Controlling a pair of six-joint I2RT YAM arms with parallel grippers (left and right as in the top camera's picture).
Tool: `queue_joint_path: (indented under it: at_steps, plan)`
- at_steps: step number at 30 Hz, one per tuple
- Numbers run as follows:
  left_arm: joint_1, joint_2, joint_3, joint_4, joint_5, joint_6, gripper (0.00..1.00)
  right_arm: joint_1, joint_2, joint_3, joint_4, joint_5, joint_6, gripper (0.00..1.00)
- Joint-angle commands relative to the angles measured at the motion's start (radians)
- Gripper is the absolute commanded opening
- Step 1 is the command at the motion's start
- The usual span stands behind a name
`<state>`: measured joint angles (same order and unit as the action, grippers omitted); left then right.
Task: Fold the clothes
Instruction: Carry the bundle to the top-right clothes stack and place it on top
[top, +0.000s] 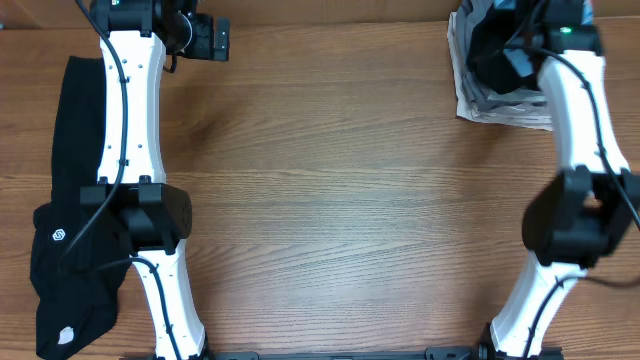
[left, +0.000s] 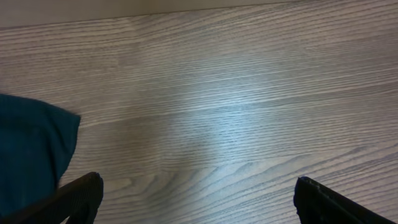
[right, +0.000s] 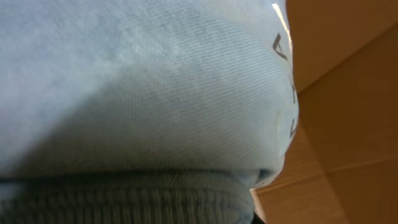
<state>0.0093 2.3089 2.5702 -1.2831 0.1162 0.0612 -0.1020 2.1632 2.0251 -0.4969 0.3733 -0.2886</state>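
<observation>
Fabric (right: 143, 93) fills right wrist view | right end effector (top: 497, 57) closed on the fabric | left end effector (left: 198, 199) spread wide

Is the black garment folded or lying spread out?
Spread out: the black garment lies stretched long, rumpled at its near end; no neat fold shows.

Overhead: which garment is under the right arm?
The pale blue one held up by the right gripper at the far right corner; its fabric fills the right wrist view. The black one lies along the left edge.
</observation>
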Motion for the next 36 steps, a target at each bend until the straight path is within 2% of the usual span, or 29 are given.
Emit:
queue_joint_path:
  at_steps: [1, 3, 4, 5, 6, 7, 8, 16, 21, 22, 25, 26, 29, 31, 32, 33, 35, 36]
  plan:
    - [0.007, 0.01, 0.017, 0.007, 0.007, 0.003, 1.0, 0.0, 0.073, 0.021, 0.063, 0.014, 0.018, 0.04]
    - [0.007, 0.014, 0.017, 0.012, 0.008, 0.003, 1.0, 0.0, 0.114, 0.021, 0.075, 0.007, 0.039, 0.04]
    - [0.007, 0.017, 0.017, 0.016, 0.008, 0.003, 1.0, 0.0, 0.129, 0.021, 0.077, 0.007, 0.06, 0.08]
    - [0.007, 0.02, 0.017, 0.021, 0.008, 0.003, 1.0, 0.0, 0.139, 0.021, 0.074, 0.005, 0.094, 0.45]
    - [0.007, 0.024, 0.017, 0.025, 0.008, 0.003, 1.0, 0.0, 0.139, 0.021, 0.068, -0.011, 0.113, 0.77]
    - [0.007, 0.025, 0.017, 0.027, 0.008, 0.003, 1.0, 0.0, 0.137, 0.023, 0.059, -0.041, 0.13, 0.94]
    - [0.007, 0.026, 0.017, 0.029, 0.008, 0.003, 1.0, 0.0, 0.127, 0.031, 0.041, -0.078, 0.138, 1.0]
    - [0.007, 0.026, 0.017, 0.058, 0.008, 0.002, 1.0, 0.004, 0.027, 0.263, -0.258, -0.398, 0.212, 1.0]
    - [0.007, 0.026, 0.017, 0.057, 0.008, 0.002, 1.0, -0.006, 0.003, 0.353, -0.286, -0.383, 0.211, 0.99]
    - [0.007, 0.026, 0.017, 0.057, 0.008, 0.003, 1.0, -0.013, 0.003, 0.353, -0.274, -0.373, 0.211, 0.87]
    - [0.007, 0.026, 0.017, 0.059, 0.008, 0.002, 1.0, -0.031, 0.026, 0.35, -0.253, -0.351, 0.22, 0.29]
    - [0.007, 0.026, 0.017, 0.06, 0.008, 0.002, 1.0, -0.039, 0.04, 0.35, -0.245, -0.344, 0.239, 0.23]
    - [0.007, 0.026, 0.017, 0.065, 0.008, 0.002, 1.0, -0.065, 0.091, 0.35, -0.203, -0.364, 0.272, 0.23]
    - [0.007, 0.026, 0.017, 0.069, 0.008, 0.002, 1.0, -0.081, 0.139, 0.35, -0.157, -0.426, 0.272, 0.33]
    - [0.007, 0.026, 0.017, 0.069, 0.008, 0.002, 1.0, -0.087, 0.165, 0.35, -0.133, -0.452, 0.275, 0.41]
    - [0.007, 0.026, 0.017, 0.07, 0.008, 0.002, 1.0, -0.095, 0.212, 0.35, -0.098, -0.463, 0.3, 0.58]
    - [0.007, 0.026, 0.017, 0.07, 0.008, 0.002, 1.0, -0.098, 0.275, 0.35, -0.077, -0.467, 0.324, 0.74]
    - [0.007, 0.026, 0.017, 0.07, 0.008, 0.002, 1.0, -0.098, 0.338, 0.35, -0.08, -0.476, 0.323, 0.85]
